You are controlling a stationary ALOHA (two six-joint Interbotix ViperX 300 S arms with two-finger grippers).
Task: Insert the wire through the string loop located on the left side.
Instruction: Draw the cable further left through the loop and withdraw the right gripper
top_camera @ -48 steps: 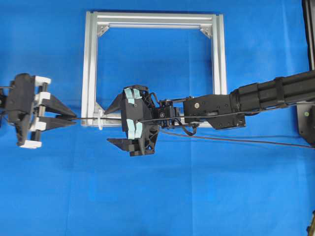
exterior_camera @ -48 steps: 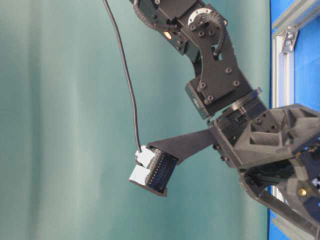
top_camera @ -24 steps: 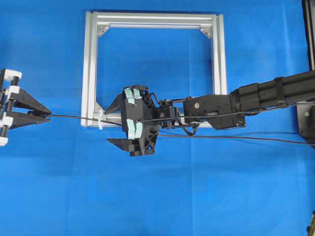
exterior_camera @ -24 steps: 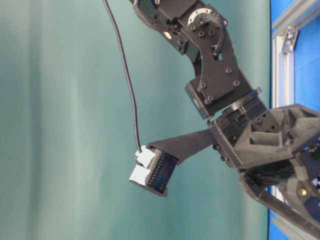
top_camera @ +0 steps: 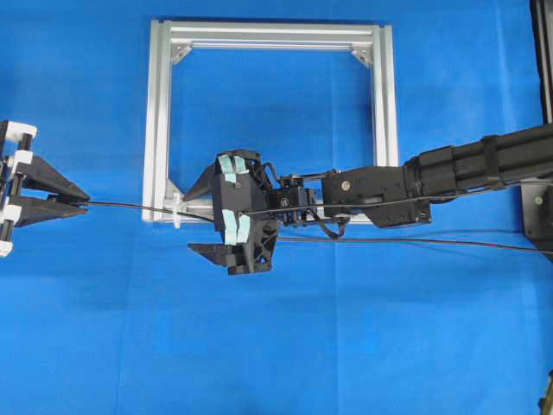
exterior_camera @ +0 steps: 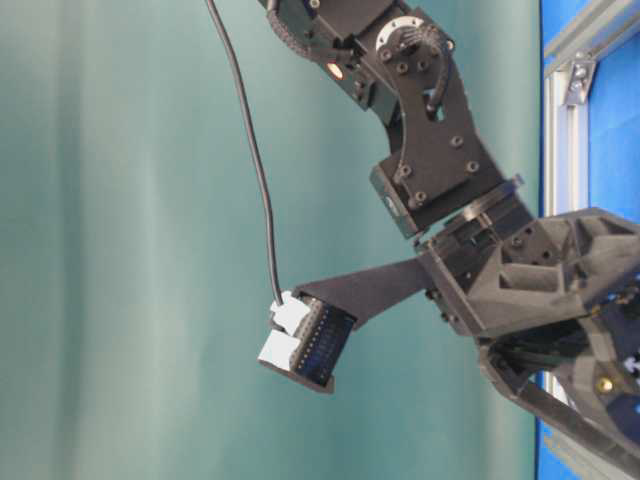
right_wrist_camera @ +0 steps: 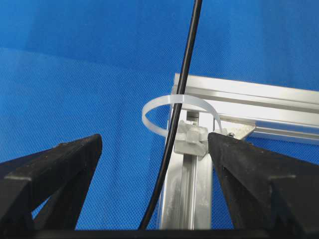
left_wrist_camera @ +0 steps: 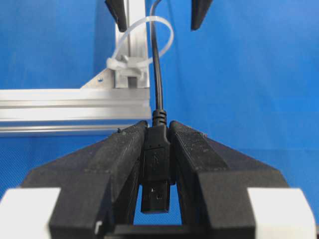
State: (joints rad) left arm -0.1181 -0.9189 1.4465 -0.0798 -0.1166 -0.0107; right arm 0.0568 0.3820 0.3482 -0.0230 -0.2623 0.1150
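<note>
L gripper [left_wrist_camera: 158,164] pinches wire [left_wrist_camera: 157,74] by its rigid plug; limp, light cable trails through string loop [left_wrist_camera: 142,42]. R gripper [right_wrist_camera: 154,174] gapes wide w/ nothing held. Plug looks the best hold.

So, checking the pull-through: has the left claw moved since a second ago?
Yes. The left claw has drawn leftward, away from the silver aluminium frame.

A blue cloth-covered table [top_camera: 346,346] carries a silver aluminium frame [top_camera: 155,112]

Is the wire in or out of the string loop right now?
In. The wire runs through the white string loop on the frame.
</note>
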